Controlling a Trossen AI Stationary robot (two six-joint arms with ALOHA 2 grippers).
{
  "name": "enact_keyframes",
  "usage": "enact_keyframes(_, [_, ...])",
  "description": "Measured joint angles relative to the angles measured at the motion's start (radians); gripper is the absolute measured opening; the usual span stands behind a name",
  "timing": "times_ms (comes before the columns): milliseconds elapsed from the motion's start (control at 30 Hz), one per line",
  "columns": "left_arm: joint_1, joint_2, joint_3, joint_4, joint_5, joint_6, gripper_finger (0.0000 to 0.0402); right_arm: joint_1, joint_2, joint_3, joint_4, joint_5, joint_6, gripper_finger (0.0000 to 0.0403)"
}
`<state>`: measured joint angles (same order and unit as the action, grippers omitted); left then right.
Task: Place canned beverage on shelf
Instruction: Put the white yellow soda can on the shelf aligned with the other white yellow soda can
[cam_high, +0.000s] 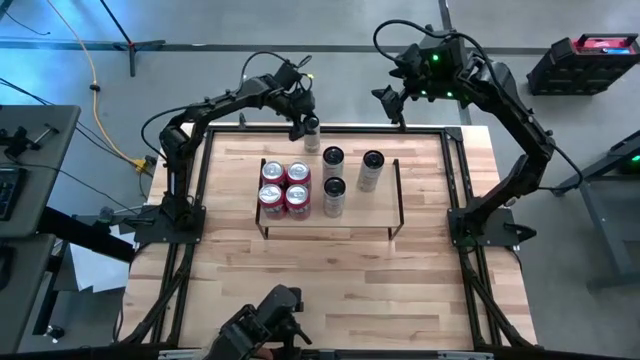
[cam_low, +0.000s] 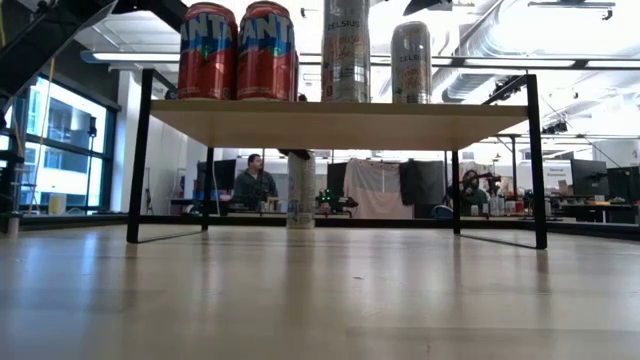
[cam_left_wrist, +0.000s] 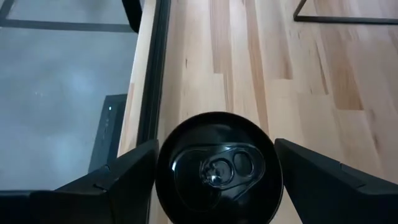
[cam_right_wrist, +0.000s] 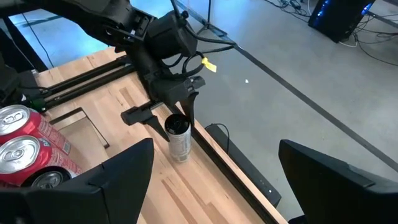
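The left gripper (cam_high: 309, 128) straddled the slim silver black-topped can (cam_high: 311, 131), fingers spread, ungrasped; closing came next.

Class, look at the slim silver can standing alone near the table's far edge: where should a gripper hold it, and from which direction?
Grip the slim silver can on its upright cylindrical sidewall, descending from above with one finger on each side; the open left gripper already straddles it this way.
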<state>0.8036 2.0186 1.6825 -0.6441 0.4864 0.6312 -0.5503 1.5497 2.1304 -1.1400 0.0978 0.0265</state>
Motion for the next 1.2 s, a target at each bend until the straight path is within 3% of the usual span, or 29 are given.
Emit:
enact_keyframes(233, [-0.002,0.000,-0.001,0.032,-0.053,-0.011,0.0310,0.000,0.000,0.000,0.000,0.000,0.000,0.0330])
enact_keyframes(533, [-0.001,0.000,-0.001,0.017,-0.050,0.078,0.0310,0.000,0.000,0.000,0.000,0.000,0.000,0.0330])
enact_keyframes(700, [-0.001,0.000,-0.001,0.013,0.005,0.052,0.0310,0.000,0.000,0.000,0.000,0.000,0.000,0.0330])
enact_keyframes(1200, [-0.001,0.000,0.000,-0.008,-0.022,0.086,0.0310,0.000,0.000,0.000,0.000,0.000,0.000,0.0330])
